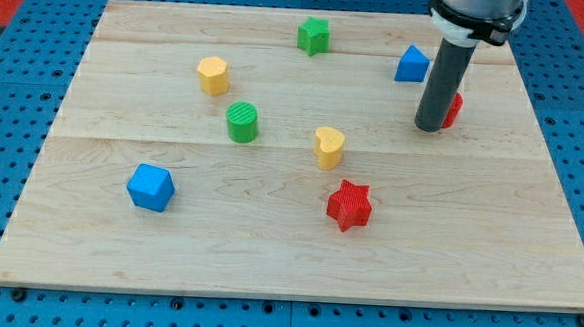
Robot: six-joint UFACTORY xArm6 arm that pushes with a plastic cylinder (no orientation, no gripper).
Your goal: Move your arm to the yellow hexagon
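Note:
The yellow hexagon (213, 75) sits at the view's upper left of the wooden board (267, 252). My tip (429, 127) rests on the board at the view's upper right, far to the right of the hexagon. It stands right against a red block (453, 110) that the rod mostly hides. A blue block (411, 65) lies just above and left of the tip.
A green star (314, 35) is at the top centre. A green cylinder (242, 122) lies below the hexagon. A yellow heart-like block (329, 146) sits mid-board, a red star (349, 205) below it. A blue cube (151, 187) is at the lower left.

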